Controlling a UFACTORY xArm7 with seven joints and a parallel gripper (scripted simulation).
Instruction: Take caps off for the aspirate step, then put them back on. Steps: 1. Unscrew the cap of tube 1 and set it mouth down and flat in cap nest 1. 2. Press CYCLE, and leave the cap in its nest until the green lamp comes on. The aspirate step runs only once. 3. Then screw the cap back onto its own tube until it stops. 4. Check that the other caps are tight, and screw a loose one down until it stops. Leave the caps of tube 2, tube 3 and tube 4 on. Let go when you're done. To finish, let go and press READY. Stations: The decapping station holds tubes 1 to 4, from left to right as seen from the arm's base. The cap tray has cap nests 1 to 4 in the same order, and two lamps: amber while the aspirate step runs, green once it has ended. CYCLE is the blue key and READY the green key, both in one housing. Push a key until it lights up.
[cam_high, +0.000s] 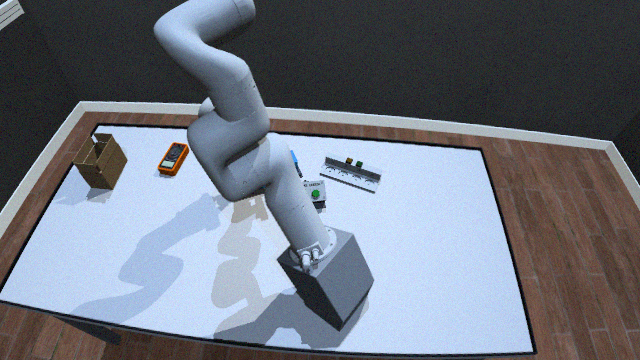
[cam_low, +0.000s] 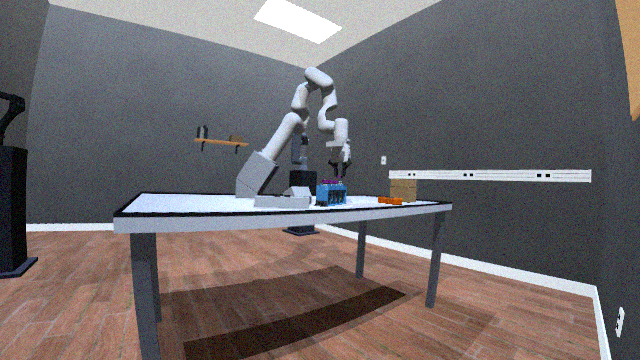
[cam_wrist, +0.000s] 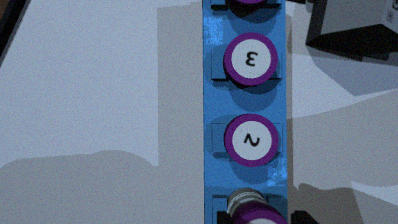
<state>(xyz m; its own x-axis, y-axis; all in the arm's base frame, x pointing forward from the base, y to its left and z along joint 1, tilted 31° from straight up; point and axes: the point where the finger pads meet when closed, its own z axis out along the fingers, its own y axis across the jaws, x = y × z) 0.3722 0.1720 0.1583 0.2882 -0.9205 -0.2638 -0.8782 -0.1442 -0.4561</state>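
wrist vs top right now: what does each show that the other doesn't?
Wrist only: numbered caps 2 and 3 on their tubes, and at the bottom edge a lifted purple cap above an open tube.
Top only: cap tray with lamps, green key, multimeter, box, arm base.
Both: white table and part of the blue station.
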